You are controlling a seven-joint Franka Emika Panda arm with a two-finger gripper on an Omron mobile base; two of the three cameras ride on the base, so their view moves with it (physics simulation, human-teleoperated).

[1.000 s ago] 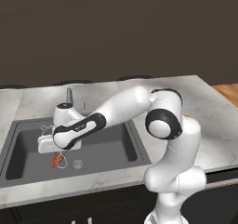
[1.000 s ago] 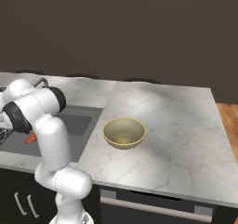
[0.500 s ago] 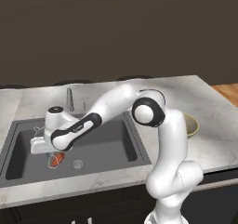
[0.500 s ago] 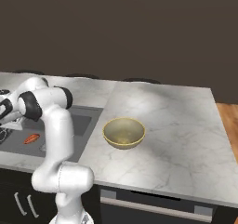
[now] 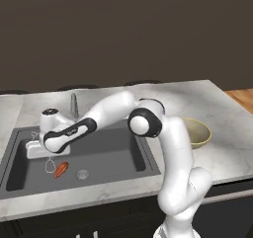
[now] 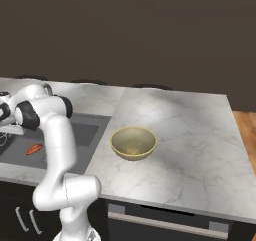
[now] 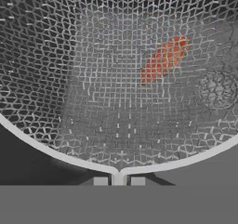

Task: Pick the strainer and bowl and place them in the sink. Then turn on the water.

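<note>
Just beyond the fingertips, the strainer (image 7: 116,79) spread as round silver wire mesh. The gripper (image 7: 119,181) pinched its thin rim, arm stretched low over the dark sink (image 5: 118,155).

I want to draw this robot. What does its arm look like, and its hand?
The arm is smooth, glossy white tubes joined by round dark joints, like black discs at the bends. It rises from a rounded white base. The gripper has two small pale grey, squarish tips.
</note>
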